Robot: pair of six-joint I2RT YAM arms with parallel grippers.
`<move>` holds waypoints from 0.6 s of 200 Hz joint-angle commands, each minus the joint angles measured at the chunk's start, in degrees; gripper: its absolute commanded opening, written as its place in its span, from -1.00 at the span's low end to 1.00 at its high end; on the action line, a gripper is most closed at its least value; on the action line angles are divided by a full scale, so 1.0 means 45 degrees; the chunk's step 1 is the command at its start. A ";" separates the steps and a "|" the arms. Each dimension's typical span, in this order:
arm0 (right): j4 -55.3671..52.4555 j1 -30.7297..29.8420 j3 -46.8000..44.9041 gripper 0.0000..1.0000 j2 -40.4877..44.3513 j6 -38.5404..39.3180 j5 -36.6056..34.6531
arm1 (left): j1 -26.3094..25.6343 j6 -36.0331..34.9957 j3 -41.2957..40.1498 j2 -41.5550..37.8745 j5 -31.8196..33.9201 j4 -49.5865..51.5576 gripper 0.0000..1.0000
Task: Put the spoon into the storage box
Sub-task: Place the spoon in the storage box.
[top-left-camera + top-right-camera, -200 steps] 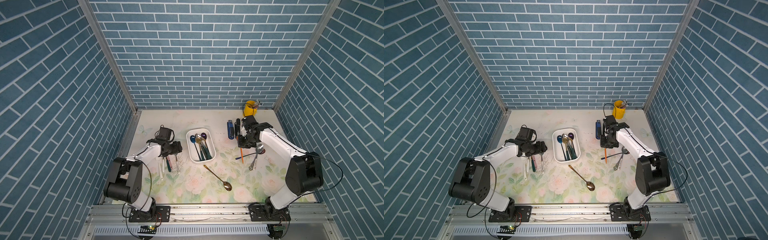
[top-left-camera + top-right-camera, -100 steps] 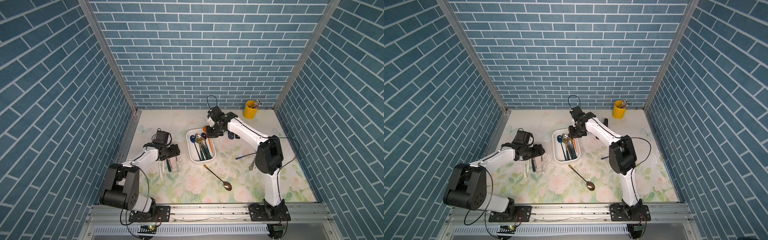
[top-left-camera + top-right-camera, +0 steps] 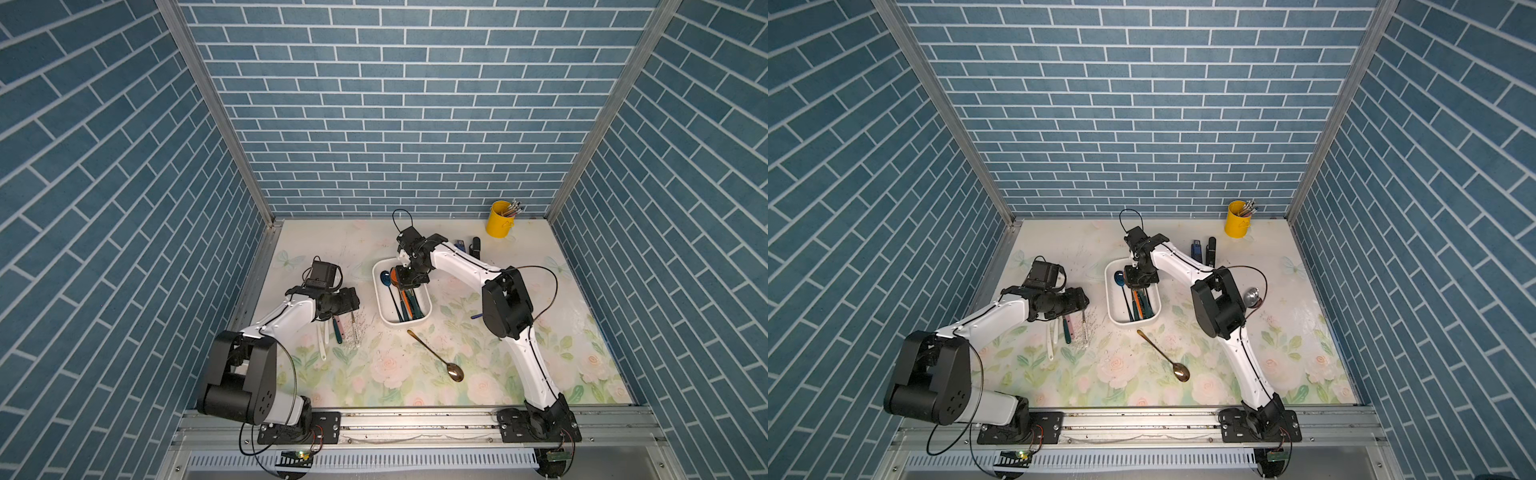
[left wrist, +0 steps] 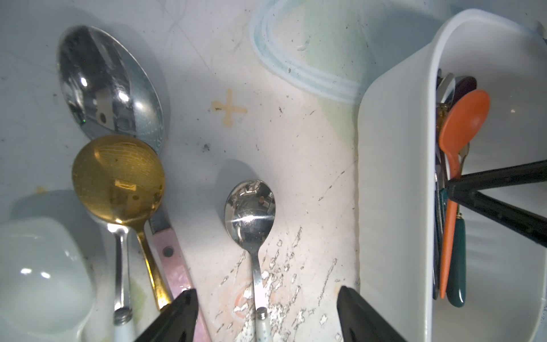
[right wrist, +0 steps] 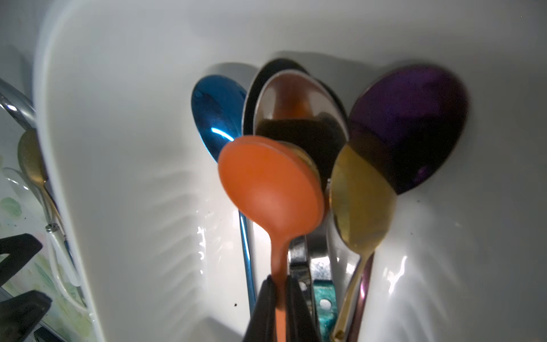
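Note:
The storage box (image 3: pixel 376 291) (image 3: pixel 1108 299) is a shallow white tray in the middle of the table, holding several spoons. My right gripper (image 3: pixel 409 276) (image 3: pixel 1140 278) (image 5: pixel 279 284) reaches down into it, shut on the handle of an orange spoon (image 5: pixel 270 183) (image 4: pixel 463 121). The orange bowl sits over blue, silver, gold and purple spoon bowls. My left gripper (image 3: pixel 347 303) (image 3: pixel 1077 305) (image 4: pixel 266 296) is open, low over the table left of the box. Its fingers straddle the neck of a small silver spoon (image 4: pixel 250 210) without touching it.
A large silver spoon (image 4: pixel 108 86), a gold spoon (image 4: pixel 118 177) and a white spoon (image 4: pixel 41 260) lie beside the small one. A long gold spoon (image 3: pixel 434 355) lies in front of the box. A yellow cup (image 3: pixel 500 218) stands at the back right, dark objects (image 3: pixel 476 247) near it.
My right arm carried the orange spoon from the right of the table to the box and lowered it inside. The left gripper shifted only slightly and stayed open.

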State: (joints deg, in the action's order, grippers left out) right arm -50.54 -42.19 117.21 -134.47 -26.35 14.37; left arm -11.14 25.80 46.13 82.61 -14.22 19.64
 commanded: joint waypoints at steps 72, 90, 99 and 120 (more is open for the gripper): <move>-0.0383 -0.0201 0.0103 -0.69 -0.0234 -0.0043 -0.0475 | 0.0072 -0.0069 0.0268 -0.0788 0.0357 0.0641 0.60; -0.0480 -0.0214 0.0247 -0.55 -0.0196 -0.0044 -0.0551 | 0.0053 -0.0259 0.0507 -0.0702 0.0386 0.0906 0.60; -0.0542 -0.0207 0.0322 -0.49 -0.0111 -0.0043 -0.0658 | 0.0017 -0.0310 0.0616 -0.0667 0.0397 0.0963 0.60; -0.0650 -0.0205 0.0485 -0.38 0.0144 0.0013 -0.0781 | -0.0111 -0.0358 0.0790 -0.0634 0.0396 0.0948 0.60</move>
State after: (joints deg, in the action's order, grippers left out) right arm -51.16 -42.98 117.45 -134.89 -26.76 12.64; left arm -11.18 25.45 47.77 79.77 -13.13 22.24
